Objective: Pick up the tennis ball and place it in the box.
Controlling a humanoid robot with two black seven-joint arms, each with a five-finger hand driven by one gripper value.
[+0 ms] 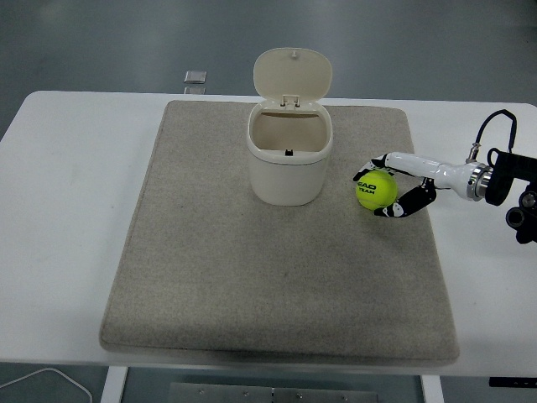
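A yellow-green tennis ball [377, 189] lies on the grey mat, just right of the cream box [286, 168]. The box stands upright with its hinged lid [292, 75] swung open at the back. My right hand [371, 194] reaches in from the right edge and wraps the ball: the long fingers [366, 173] curl over its top and left side, the thumb [396, 206] presses at its lower right. The ball still rests on the mat. My left arm does not show.
The grey mat [277, 277] covers most of the white table [67, 218]. A small dark square object [195, 77] lies at the table's far edge. A white cable [42, 379] runs below the near left corner.
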